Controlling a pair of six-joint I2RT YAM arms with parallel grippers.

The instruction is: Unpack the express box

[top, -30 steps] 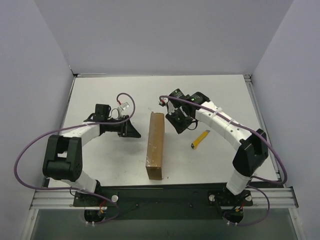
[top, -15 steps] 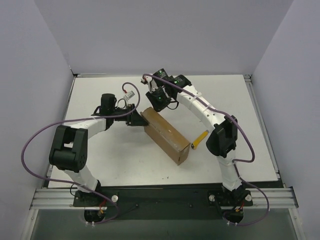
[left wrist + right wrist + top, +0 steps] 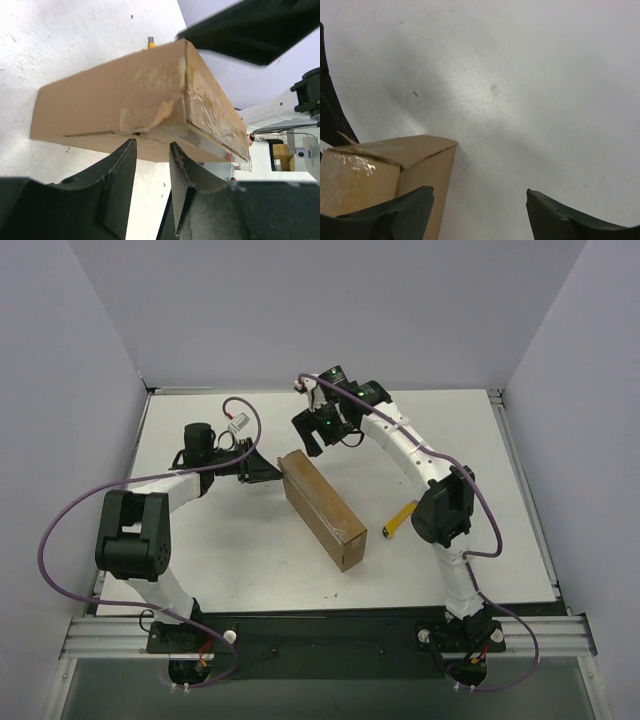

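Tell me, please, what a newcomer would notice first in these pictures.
A long brown express box, closed and taped, lies diagonally in the middle of the white table. Both arms meet at its far end: the left gripper is close against the left corner, and the right gripper is open just above that end. A small yellow-handled tool lies on the table to the right of the box.

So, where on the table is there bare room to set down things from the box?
Widest bare patch: the table right of the right arm, up to the right edge. Another lies near, between the left arm and the express box. Crowded: the box's far end, where left claw and right claw stand close, and around the yellow-handled tool.
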